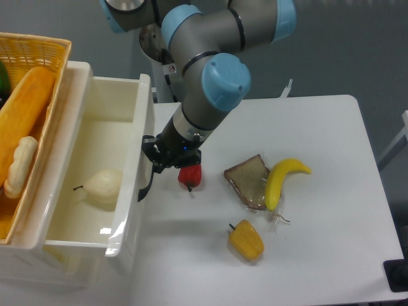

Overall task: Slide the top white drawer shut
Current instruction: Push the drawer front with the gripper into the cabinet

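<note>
The top white drawer (131,191) stands partly open at the left, its front panel facing right with a curved black handle (146,187). A pale pear (102,185) lies inside it. My gripper (160,159) is pressed against the drawer front just above the handle. Its fingers look close together with nothing between them, but the jaws are partly hidden by the wrist.
A yellow wicker basket (54,51) with food sits on the cabinet at far left. On the white table (319,223) lie a red pepper (190,176), a bread slice (250,180), a banana (280,178) and a yellow pepper (247,240).
</note>
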